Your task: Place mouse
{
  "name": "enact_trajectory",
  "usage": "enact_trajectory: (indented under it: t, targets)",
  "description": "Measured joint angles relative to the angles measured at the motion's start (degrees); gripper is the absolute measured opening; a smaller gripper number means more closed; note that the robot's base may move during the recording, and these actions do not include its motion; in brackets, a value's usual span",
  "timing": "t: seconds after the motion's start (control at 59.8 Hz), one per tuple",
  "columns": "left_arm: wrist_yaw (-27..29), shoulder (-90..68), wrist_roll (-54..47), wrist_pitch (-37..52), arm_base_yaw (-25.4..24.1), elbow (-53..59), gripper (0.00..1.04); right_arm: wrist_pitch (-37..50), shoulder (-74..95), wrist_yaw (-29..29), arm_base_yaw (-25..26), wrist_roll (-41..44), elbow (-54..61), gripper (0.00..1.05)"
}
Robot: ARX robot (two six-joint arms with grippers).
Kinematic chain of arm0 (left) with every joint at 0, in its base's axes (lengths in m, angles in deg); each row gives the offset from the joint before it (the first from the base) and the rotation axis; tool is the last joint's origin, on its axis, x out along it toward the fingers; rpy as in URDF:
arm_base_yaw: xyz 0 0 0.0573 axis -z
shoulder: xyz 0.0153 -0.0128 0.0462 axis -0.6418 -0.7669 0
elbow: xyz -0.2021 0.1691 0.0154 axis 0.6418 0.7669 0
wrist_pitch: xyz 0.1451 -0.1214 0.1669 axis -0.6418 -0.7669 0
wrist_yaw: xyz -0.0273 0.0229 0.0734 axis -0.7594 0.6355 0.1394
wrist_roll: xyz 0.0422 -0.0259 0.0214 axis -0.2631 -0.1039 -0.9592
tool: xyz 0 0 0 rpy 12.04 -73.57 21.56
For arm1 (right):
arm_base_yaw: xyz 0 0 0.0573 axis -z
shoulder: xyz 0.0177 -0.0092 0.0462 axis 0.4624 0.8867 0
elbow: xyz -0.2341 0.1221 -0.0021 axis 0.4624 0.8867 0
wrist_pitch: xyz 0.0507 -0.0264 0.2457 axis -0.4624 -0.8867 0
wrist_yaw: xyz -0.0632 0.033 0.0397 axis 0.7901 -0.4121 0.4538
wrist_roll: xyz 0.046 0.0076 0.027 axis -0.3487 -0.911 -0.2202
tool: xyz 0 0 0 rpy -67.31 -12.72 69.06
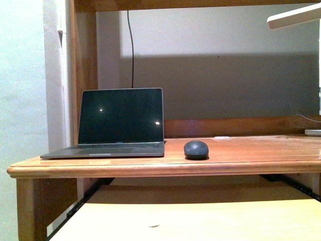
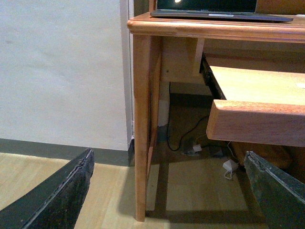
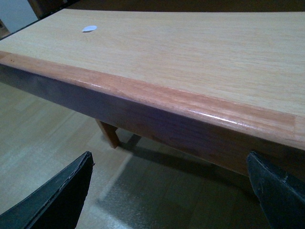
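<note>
The dark grey mouse [image 1: 196, 149] rests on the wooden desk top [image 1: 241, 155], just right of the open laptop [image 1: 118, 125], near the desk's front edge. Neither arm shows in the front view. My left gripper [image 2: 171, 191] is open and empty, well above the floor, facing the desk's left leg [image 2: 142, 129]; the laptop's front edge [image 2: 219, 15] shows above. My right gripper [image 3: 171, 191] is open and empty, below and in front of the pull-out shelf's front edge [image 3: 157, 98]. The mouse is out of both wrist views.
A pull-out wooden shelf [image 1: 200, 216] extends below the desk top. A lamp arm [image 1: 296, 15] reaches in at the top right, its base [image 1: 313, 132] on the desk's right end. Cables and a plug [image 2: 228, 167] lie on the floor under the desk.
</note>
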Motion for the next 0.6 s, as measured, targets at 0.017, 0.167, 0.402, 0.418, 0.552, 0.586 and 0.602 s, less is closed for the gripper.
enact_trajectory:
  t: [0.017,0.167,0.402,0.418,0.552,0.586,0.602]
  targets:
    - [0.00,0.00,0.00,0.00,0.00,0.00,0.97,0.13,0.15,0.02,0.02,0.00,0.00,0.97]
    - [0.00,0.00,0.00,0.00,0.00,0.00,0.97,1.73,2.12,1.53,-0.76,-0.07,0.00,0.97]
    - [0.00,0.00,0.00,0.00,0.00,0.00,0.97,7.78,8.68,8.76,-6.36,-2.16,-1.75,0.97]
    - [0.00,0.00,0.00,0.00,0.00,0.00,0.97,8.11,9.14,9.31,-6.67,-2.36,-2.01,0.97]
    - [0.00,0.00,0.00,0.00,0.00,0.00,0.97,11.96,15.76,16.68,-11.02,-4.20,-6.73,0.97]
    - [0.00,0.00,0.00,0.00,0.00,0.00,0.97,12.74,18.14,19.41,-12.52,-4.74,-8.83,0.97]
    - [0.00,0.00,0.00,0.00,0.00,0.00,0.97,12.90,18.69,19.71,-12.87,-4.76,-9.35,0.97]
